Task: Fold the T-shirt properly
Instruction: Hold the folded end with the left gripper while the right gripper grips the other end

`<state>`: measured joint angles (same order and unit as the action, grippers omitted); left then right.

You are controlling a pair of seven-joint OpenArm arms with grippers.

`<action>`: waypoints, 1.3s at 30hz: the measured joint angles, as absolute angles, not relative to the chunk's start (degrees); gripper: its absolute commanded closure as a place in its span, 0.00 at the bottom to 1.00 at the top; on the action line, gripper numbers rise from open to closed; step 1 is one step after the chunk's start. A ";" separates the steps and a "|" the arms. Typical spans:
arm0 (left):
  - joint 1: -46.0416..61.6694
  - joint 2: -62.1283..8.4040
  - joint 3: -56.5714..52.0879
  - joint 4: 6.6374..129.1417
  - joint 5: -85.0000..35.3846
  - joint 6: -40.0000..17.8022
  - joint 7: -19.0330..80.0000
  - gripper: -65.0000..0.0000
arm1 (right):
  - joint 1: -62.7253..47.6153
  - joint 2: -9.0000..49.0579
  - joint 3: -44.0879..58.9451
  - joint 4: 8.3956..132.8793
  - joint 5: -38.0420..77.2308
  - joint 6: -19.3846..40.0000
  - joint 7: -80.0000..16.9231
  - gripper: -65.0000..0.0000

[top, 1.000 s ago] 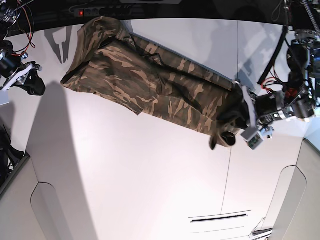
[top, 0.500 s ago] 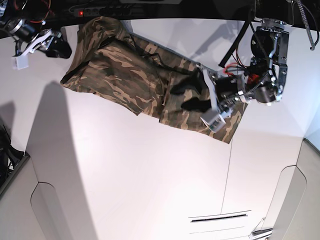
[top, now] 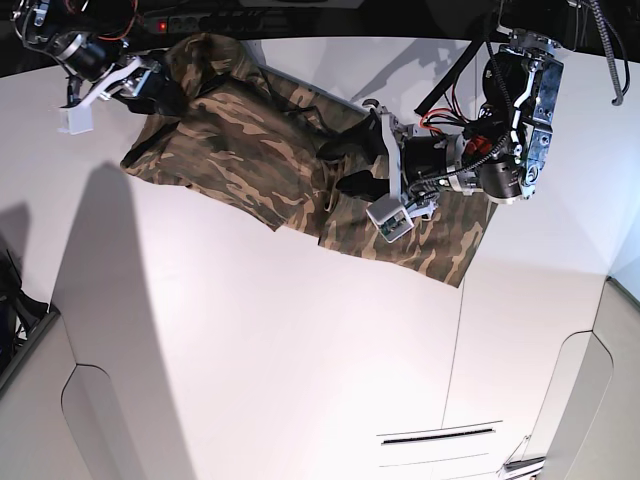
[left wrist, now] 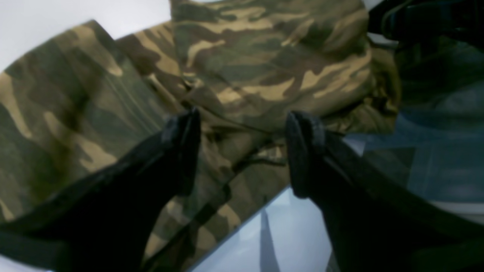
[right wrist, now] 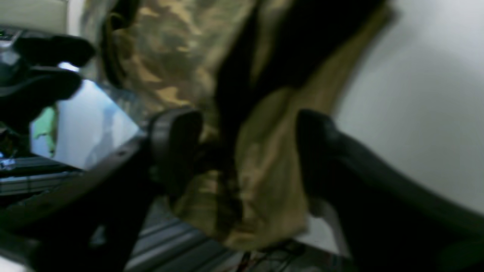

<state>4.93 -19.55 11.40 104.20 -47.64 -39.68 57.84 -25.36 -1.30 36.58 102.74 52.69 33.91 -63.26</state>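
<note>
The T-shirt (top: pixel 250 150) under me wears a camouflage print: brown, tan and olive-green streaks. My left end effector (left wrist: pixel 242 151) has black fingers (left wrist: pixel 181 147); my right end effector (right wrist: pixel 245 151) is black too. The bench (top: pixel 300 350) is plain white.

surface: big white table (top: pixel 260 330), fills most of the base view | on it: camouflage T-shirt (top: pixel 250 150), lying in the upper middle of the frame, spread from upper left down toward the right, partly folded over itself | table lines: thin seam down the right part, dark slot at lower right
</note>
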 measured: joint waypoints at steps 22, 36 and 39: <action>5.56 -19.55 11.40 104.20 -47.88 -39.68 58.08 0.41 | -23.05 -3.03 31.05 102.67 39.48 31.03 -56.55 0.33; 5.56 -19.55 11.40 104.20 -47.35 -39.68 58.26 0.41 | -23.09 -3.03 34.59 106.10 34.92 26.46 -58.50 0.33; 5.56 -19.70 11.40 104.20 -47.33 -39.68 58.26 0.41 | -23.33 -3.03 35.29 110.10 35.35 26.52 -59.64 0.33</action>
